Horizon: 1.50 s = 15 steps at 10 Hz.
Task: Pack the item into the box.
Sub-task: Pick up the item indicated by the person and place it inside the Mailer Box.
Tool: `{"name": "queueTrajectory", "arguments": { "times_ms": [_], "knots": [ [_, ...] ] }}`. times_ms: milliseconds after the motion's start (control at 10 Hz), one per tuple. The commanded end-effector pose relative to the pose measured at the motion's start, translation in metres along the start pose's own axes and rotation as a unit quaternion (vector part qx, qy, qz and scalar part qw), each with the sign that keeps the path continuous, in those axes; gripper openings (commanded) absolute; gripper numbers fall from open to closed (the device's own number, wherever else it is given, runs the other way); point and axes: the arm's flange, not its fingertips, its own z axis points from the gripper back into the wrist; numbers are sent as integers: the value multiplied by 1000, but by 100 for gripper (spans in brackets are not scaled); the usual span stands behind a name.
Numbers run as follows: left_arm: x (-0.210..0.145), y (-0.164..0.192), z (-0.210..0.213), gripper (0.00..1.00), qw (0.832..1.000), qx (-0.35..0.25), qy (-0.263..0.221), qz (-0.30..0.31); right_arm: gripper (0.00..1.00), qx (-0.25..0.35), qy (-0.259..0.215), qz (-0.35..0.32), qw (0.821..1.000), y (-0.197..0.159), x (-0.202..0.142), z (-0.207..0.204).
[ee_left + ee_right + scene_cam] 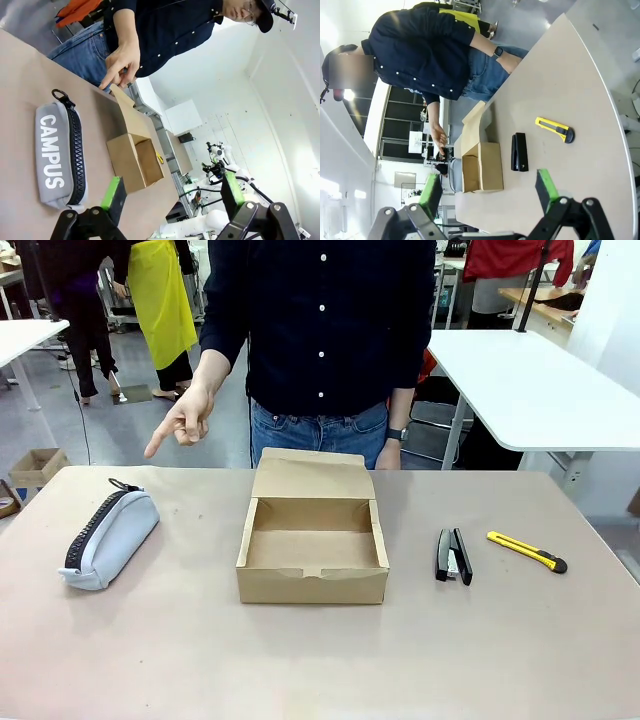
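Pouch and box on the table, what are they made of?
The oblong grey-blue pouch with a black zipper looks like soft fabric with a matte finish: its edges are rounded, it sags slightly, and white letters are printed on its side. The shallow brown box looks like cardboard, probably corrugated: it has dull flat panels, crisp folds and a hinged flap standing open.

Right pincer jaws wide apart, nothing between. Open box on desk, flap up. Black stapler just beside the box, yellow utility knife near the stapler. Person's hand beyond the box.
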Motion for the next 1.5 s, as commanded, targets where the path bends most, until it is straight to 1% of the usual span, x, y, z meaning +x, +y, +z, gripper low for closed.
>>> {"name": "queueTrajectory", "arguments": {
  "times_ms": [0, 100, 200, 300, 400, 500, 600, 700, 800, 900, 1000, 1100, 1200, 1300, 1400],
  "knots": [
    [0, 0, 0, 100, 1000, 0, 0, 0, 100, 12, -8, 13, 1000, 0, 2, -1],
    [10, -18, -26, 100, 998, 24, 55, -1, 100, 12, -8, 13, 1000, 0, 2, -1],
    [20, -34, -62, 100, 990, 101, 95, 4, 100, 12, -8, 13, 1000, 0, 2, -1],
    [29, -44, -100, 100, 972, 179, 146, 33, 100, 12, -8, 13, 1000, 0, 2, -1],
    [36, -50, -140, 100, 953, 235, 188, 17, 100, 12, -8, 13, 1000, 0, 2, -1],
    [37, -55, -168, 100, 941, 270, 202, -14, 100, 12, -8, 13, 1000, 0, 2, -1],
    [37, -61, -189, 100, 933, 290, 212, -38, 100, 12, -8, 13, 1000, 0, 2, -1],
    [38, -67, -204, 100, 921, 305, 235, -58, 100, 12, -8, 13, 1000, 0, 2, -1],
    [43, -72, -214, 100, 901, 348, 245, -79, 100, 12, -8, 13, 1000, 0, 2, -1],
    [46, -76, -218, 100, 870, 393, 276, -113, 100, 12, -8, 13, 1000, 0, 2, -1],
    [47, -82, -218, 100, 829, 435, 310, -167, 100, 12, -8, 13, 1000, 0, 2, -1],
    [45, -88, -219, 100, 795, 479, 315, -196, 100, 12, -8, 13, 1000, 0, 2, -1],
    [40, -89, -222, 100, 763, 507, 341, -211, 100, 12, -8, 13, 1000, 0, 2, -1],
    [35, -91, -230, 100, 758, 514, 333, -224, 100, 12, -8, 13, 1000, 0, 2, -1],
    [45, -81, -220, 100, 792, 474, 332, -194, 100, 12, -8, 13, 1000, 0, 2, -1]
  ]
}}
